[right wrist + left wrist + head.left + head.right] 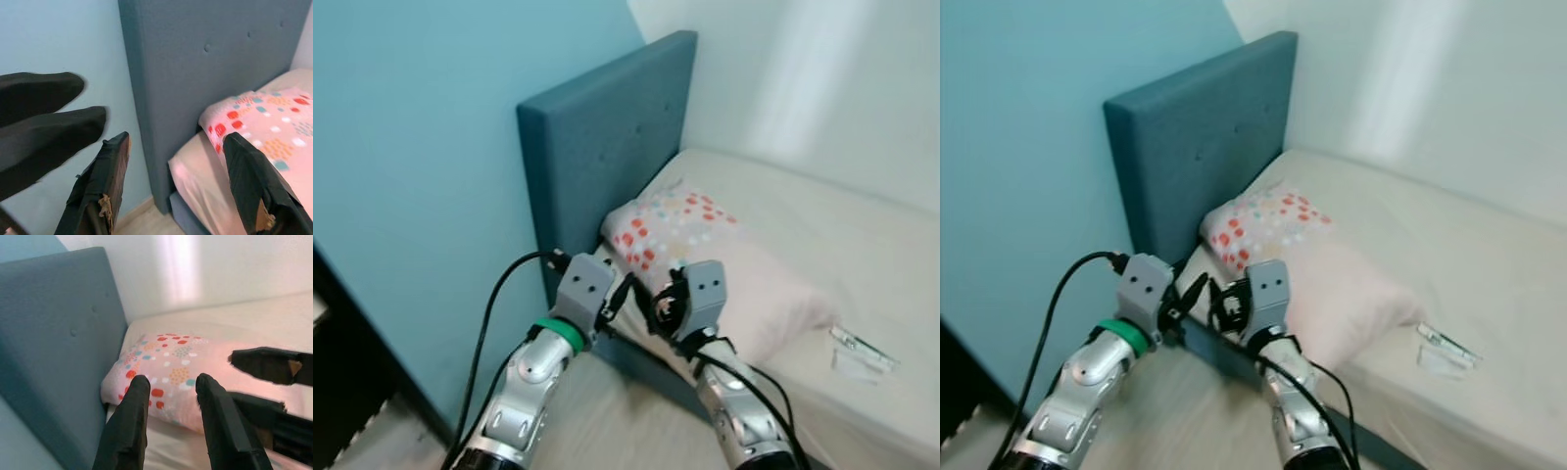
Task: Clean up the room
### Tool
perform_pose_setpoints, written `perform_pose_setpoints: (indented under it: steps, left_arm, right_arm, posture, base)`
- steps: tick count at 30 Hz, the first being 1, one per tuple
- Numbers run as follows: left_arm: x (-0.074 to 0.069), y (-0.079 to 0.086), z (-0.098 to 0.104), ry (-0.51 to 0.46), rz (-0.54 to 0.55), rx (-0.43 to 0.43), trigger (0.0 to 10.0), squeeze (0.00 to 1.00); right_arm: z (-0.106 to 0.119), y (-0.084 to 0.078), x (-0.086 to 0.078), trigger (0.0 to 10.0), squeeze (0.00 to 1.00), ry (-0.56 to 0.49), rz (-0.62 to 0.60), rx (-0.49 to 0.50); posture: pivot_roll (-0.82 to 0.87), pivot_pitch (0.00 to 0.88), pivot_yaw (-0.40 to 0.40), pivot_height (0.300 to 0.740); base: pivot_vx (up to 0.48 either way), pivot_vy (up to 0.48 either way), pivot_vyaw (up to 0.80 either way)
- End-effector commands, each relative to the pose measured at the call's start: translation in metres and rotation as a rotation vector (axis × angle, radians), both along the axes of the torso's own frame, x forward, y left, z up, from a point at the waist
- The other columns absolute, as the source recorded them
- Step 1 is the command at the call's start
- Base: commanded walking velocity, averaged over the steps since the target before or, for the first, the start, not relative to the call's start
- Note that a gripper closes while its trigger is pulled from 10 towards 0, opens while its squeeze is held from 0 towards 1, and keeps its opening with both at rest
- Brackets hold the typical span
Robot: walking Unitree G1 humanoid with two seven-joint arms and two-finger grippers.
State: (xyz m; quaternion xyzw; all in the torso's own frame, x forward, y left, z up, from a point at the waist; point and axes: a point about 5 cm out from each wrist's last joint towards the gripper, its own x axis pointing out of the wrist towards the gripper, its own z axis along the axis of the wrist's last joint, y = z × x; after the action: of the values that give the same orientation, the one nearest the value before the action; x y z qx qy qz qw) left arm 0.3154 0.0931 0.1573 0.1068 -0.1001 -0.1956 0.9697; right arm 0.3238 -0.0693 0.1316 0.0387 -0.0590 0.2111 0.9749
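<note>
We face the corner of a bed whose tall teal upholstered headboard (607, 147), padded and button-tufted, stands against a pale blue wall (411, 147). A soft pale pink pillow with red, orange and teal dots (705, 255) lies on the cream mattress (842, 225), its dotted end touching the headboard's face. Farther from the headboard than the pillow, a small clear plastic packet (862, 350) lies flat on the mattress near its edge. A white wall (822, 78) meets the headboard's far side.

Our 2 silver arms reach toward the headboard's near corner, close together. Our left gripper (168, 387) hovers just short of the pillow's dotted end with its 2 black fingers parted a little and nothing between them. Our right gripper (176, 147) hangs beside the headboard's near edge, fingers spread wide, grasping nothing. A black cable (489, 313) loops beside the left arm, below the headboard.
</note>
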Motion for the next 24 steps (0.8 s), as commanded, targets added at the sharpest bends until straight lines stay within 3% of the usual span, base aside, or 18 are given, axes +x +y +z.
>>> perform_pose_setpoints:
  steps: [1, 21, 24]
  left_arm:
    - [-0.0002, -0.0005, -0.0050, 0.024, 0.000, 0.004, 10.0, 0.00]
    - [0.0007, -0.0026, -0.0050, 0.023, -0.007, 0.000, 10.0, 0.00]
    - [0.0008, -0.0024, -0.0051, 0.024, -0.008, -0.002, 10.0, 0.00]
  right_arm:
    - [-0.0026, -0.0016, -0.0006, 10.0, 0.00, 0.013, 0.000, 0.009]
    - [-0.0024, -0.0016, 0.0005, 10.0, 0.00, 0.009, -0.007, -0.002]
    - [-0.0016, -0.0012, 0.0007, 10.0, 0.00, -0.001, -0.005, -0.010]
  posture:
    - [-0.15, 0.026, 0.070, 0.735]
    - [-0.15, 0.022, 0.070, 0.735]
    - [-0.15, 0.016, 0.072, 0.735]
  base:
    - [0.442, 0.000, -0.80]
    - [0.436, 0.000, -0.80]
    - [0.364, 0.000, 0.00]
